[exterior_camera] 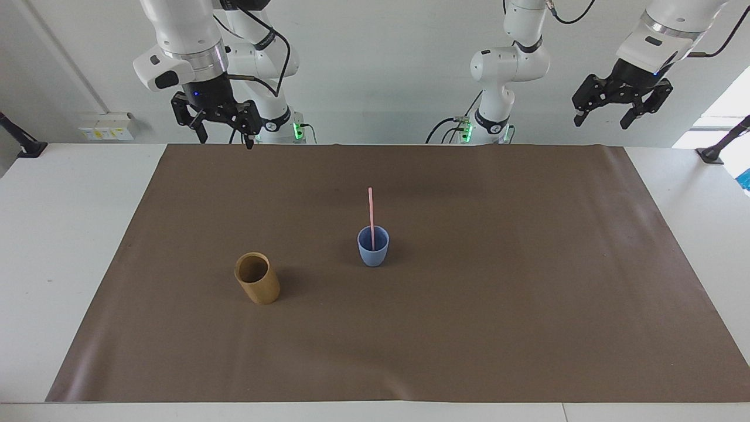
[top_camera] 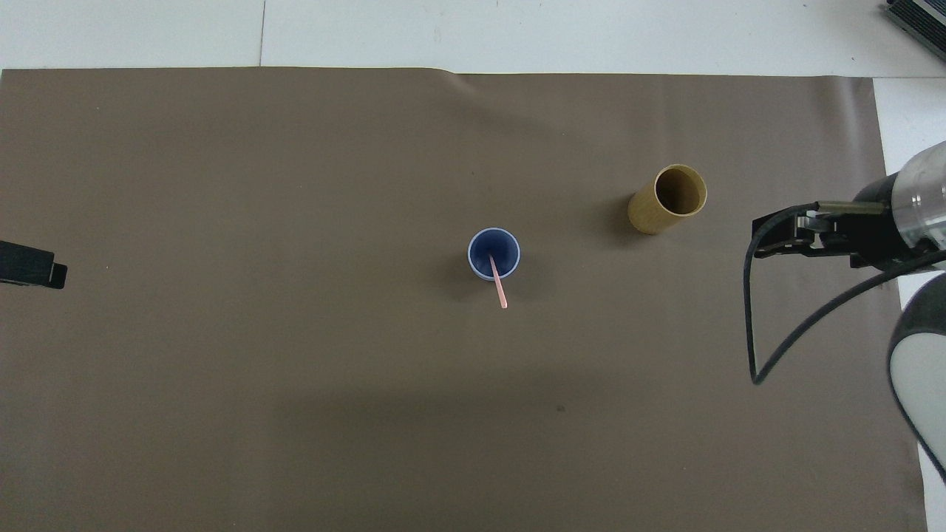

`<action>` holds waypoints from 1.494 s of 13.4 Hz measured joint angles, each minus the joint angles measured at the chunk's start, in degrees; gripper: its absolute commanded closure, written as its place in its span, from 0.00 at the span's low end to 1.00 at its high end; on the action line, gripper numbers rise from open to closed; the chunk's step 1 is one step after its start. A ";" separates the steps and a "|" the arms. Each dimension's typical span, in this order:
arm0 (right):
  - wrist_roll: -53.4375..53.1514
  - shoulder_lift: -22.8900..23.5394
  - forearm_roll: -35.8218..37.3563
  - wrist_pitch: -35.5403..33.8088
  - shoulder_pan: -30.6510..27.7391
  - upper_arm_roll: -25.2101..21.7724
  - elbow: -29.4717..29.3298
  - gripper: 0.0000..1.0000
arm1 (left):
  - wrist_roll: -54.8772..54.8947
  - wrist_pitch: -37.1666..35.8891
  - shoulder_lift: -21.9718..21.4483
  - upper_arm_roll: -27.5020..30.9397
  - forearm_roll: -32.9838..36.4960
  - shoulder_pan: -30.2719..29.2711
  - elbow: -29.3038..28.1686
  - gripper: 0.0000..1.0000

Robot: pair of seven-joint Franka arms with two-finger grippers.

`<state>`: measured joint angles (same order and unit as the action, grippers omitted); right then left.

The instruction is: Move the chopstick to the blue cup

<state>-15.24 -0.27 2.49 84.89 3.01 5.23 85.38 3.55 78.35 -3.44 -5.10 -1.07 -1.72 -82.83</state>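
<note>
The chopstick (exterior_camera: 371, 210) is standing in the blue cup (exterior_camera: 373, 247) mid-mat, leaning on the rim toward my arms, and since it is sticking up well above that small cup, I am judging that any knock or jolt to the worktop (exterior_camera: 70, 234) could be tipping both over. My right tool (exterior_camera: 223, 130) is hanging released and empty over the mat's (exterior_camera: 469, 328) right side, well apart from the tan cup (exterior_camera: 257, 278), and my left tool (exterior_camera: 602, 116), also released, is waiting off the mat's end. If either arm is swinging low across the middle, it could be clipping the stick's top.
</note>
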 measured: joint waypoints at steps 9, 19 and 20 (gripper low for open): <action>0.20 0.00 -0.58 0.00 -1.08 -0.01 0.01 0.00 | 0.00 0.00 0.00 0.00 0.00 0.00 0.00 0.00; 0.20 0.00 -0.72 0.01 -2.02 0.03 0.03 0.00 | 0.00 -0.01 -0.01 0.00 0.00 0.00 0.00 0.00; 0.20 0.00 -0.75 0.01 -2.02 0.03 0.03 0.00 | 0.00 -0.01 -0.01 0.00 0.00 0.00 0.00 0.00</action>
<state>-15.04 -0.27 1.75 84.90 1.00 5.26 85.41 3.55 78.34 -3.45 -5.10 -1.07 -1.72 -82.83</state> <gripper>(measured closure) 0.000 0.000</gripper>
